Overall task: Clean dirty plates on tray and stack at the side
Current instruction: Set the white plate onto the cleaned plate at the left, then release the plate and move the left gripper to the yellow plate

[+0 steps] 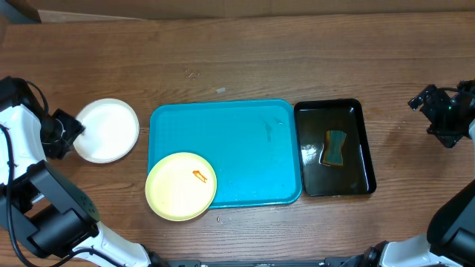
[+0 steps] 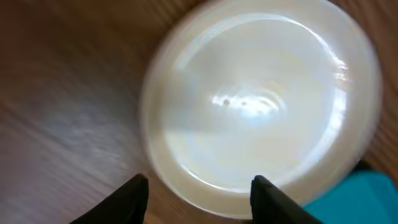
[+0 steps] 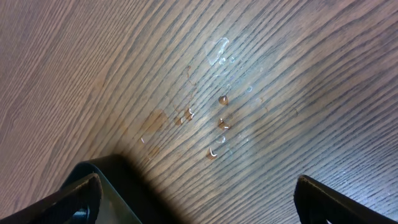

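A white plate (image 1: 106, 130) lies on the wood left of the turquoise tray (image 1: 245, 148), with no smear showing on it. A pale yellow plate (image 1: 180, 186) with an orange smear rests on the tray's front left corner and overhangs its rim. My left gripper (image 1: 65, 133) is at the white plate's left edge. In the left wrist view, the left gripper (image 2: 199, 200) is open, and the rim of the white plate (image 2: 258, 106) lies just ahead of its fingertips (image 2: 134, 198). My right gripper (image 1: 436, 111) hangs open over bare wood at the far right, holding nothing.
A black glossy tray (image 1: 360, 111) stands right of the turquoise one, with a sponge (image 1: 335, 147) lying in liquid inside it. In the right wrist view, the black tray's corner (image 3: 121, 180) sits near water drops (image 3: 217, 118) on the wood. A corner of the turquoise tray (image 2: 373, 193) shows in the left wrist view.
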### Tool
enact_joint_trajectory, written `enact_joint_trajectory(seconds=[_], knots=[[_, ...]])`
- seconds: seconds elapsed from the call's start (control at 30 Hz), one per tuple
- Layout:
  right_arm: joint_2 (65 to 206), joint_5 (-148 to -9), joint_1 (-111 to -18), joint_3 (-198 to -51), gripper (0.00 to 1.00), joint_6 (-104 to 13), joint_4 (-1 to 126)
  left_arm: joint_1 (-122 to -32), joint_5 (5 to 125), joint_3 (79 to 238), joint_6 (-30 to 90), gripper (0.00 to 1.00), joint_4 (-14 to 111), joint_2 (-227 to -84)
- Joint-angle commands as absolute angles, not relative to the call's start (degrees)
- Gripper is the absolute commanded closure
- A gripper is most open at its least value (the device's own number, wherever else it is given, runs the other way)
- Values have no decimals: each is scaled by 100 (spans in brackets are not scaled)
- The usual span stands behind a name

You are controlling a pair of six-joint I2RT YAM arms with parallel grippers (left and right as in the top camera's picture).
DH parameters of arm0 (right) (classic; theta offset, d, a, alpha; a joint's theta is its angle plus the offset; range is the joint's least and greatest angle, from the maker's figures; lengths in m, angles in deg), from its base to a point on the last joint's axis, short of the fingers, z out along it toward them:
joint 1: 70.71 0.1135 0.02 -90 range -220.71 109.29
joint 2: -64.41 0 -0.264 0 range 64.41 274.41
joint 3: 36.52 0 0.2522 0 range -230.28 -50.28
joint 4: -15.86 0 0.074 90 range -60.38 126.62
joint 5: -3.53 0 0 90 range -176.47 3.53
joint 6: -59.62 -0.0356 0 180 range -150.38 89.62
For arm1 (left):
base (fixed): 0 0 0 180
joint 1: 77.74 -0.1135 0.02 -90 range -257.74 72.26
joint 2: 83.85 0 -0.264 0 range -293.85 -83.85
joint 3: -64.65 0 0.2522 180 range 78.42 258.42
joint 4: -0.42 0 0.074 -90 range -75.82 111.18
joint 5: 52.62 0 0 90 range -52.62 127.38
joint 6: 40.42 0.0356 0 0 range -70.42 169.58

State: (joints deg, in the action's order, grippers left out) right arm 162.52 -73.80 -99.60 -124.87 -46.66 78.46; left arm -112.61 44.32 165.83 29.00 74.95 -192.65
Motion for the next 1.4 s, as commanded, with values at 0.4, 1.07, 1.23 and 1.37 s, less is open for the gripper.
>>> enact_joint_trajectory(seconds=[0.4, 1.07, 1.23, 1.37], knots=[[16169, -7400, -9971, -12568, 0, -4644, 7816, -10783, 6381, 16212, 4079, 57, 9355, -17300], [16169, -7398, -9971, -12568, 0, -4644, 7813, -10437, 3890, 12948, 1611, 44, 8363, -15691], [16166, -7400, -9971, -12568, 0, -4644, 7816, -10433, 4217, 12463, 1617, 51, 7908, -15691], [16169, -7400, -9971, -12568, 0, -4644, 7813, -10433, 4661, 12037, 1980, 56, 7462, -15691]])
